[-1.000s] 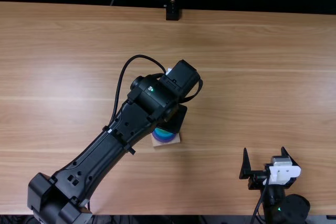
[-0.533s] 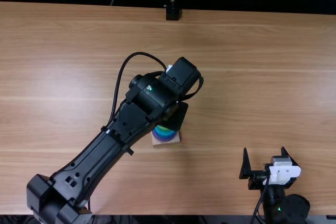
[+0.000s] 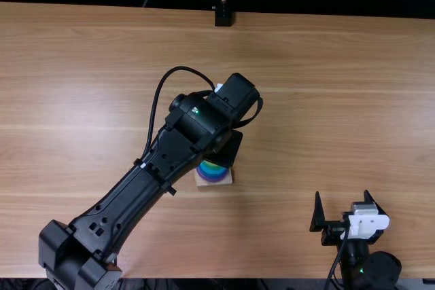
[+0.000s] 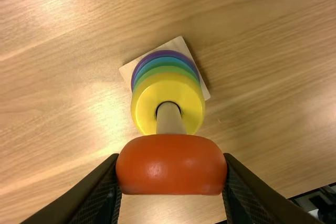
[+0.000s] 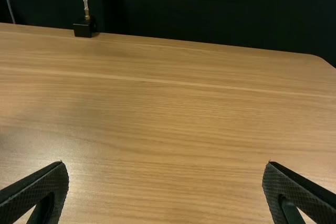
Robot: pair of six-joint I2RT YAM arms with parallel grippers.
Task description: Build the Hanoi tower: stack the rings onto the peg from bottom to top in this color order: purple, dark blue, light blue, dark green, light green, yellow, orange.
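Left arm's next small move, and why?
Probably ease the orange ring down the peg, checking alignment. The left jaws grip it above the yellow ring, with bare peg showing between, and orange goes last. It hides the peg's tip, so I can't tell whether it's threaded.

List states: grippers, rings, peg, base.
Purple ring: stacked, lowest showing
Blue ring: stacked above purple
Green ring: stacked above blue
Yellow ring: stacked above green
Orange ring: gripped; threading unclear
Peg: upright
Base: flat
Left gripper: closed on orange
Right gripper: open, empty
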